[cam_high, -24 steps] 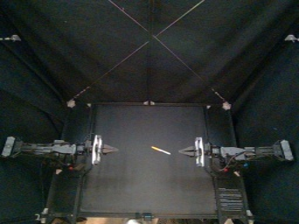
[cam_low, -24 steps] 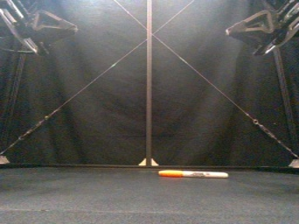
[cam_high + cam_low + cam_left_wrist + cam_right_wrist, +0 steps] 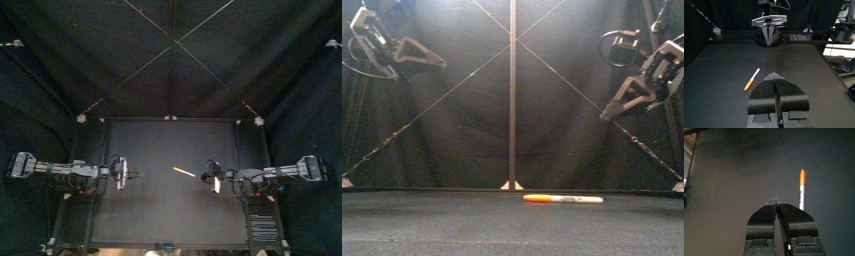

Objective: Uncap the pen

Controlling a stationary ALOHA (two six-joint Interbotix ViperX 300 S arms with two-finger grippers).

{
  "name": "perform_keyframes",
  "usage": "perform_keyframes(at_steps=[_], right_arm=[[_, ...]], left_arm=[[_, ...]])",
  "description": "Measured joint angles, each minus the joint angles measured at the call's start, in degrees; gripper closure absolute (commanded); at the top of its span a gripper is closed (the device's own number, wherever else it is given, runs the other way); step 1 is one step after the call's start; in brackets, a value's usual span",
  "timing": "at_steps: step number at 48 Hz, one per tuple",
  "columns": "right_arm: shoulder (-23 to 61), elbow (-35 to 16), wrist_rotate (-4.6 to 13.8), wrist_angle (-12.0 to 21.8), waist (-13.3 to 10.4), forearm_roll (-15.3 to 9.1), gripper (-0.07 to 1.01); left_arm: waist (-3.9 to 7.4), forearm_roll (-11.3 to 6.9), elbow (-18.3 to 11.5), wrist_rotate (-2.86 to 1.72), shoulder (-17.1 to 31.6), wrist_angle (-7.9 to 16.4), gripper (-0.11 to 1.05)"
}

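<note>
Currently marker pen (image 3: 183, 172) lies mid-bench (image 3: 160, 215), untouched; left tool (image 3: 128, 172) and right tool (image 3: 206, 178) both pinched closed, raised either side.

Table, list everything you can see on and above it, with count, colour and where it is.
marker pen: one, white barrel, lying flat near the table's middle
cap: one, orange, on the pen's end toward the left arm
table: one, black, filling the top view's lower half
left gripper: one, black, jaws shut, raised in the air left of the pen, holding nothing
right gripper: one, black, jaws shut, raised right of the pen, holding nothing
</note>
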Motion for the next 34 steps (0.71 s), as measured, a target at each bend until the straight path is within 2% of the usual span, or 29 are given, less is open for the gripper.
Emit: perform_keyframes(at_steps=[6, 9, 11, 17, 20, 24, 34], right_arm=[[5.54, -1.49, -0.09, -0.26, -1.32, -0.79, 0.74], [7.82, -2.29, -0.09, -0.35, -1.76, -1.32, 0.62], [9.4, -2.72, -0.09, -0.35, -2.02, -1.49, 0.54], [14.15, -4.31, -0.09, -0.35, -2.9, -1.67, 0.3], [16.35, -5.1, -0.09, -0.44, -3.34, -1.76, 0.22], [19.16, -6.15, -0.09, -0.44, -4.04, -1.85, 0.17], [24.61, -7.56, -0.18, -0.44, -6.94, -2.37, 0.17]], left_arm=[[1.41, 0.0, -1.23, 0.0, 5.36, -0.88, 0.95], [1.67, 0.0, -2.02, -0.09, 7.56, -1.05, 0.95], [1.76, 0.09, -2.64, 0.09, 9.05, -1.14, 0.93], [2.29, 0.44, -4.92, 0.09, 13.8, -1.14, 0.85], [2.72, 0.79, -5.8, 0.09, 15.64, -1.14, 0.8], [3.34, 1.05, -7.03, 0.0, 17.84, -1.14, 0.7], [3.96, 1.14, -8.88, 0.09, 20.92, -1.14, 0.46]])
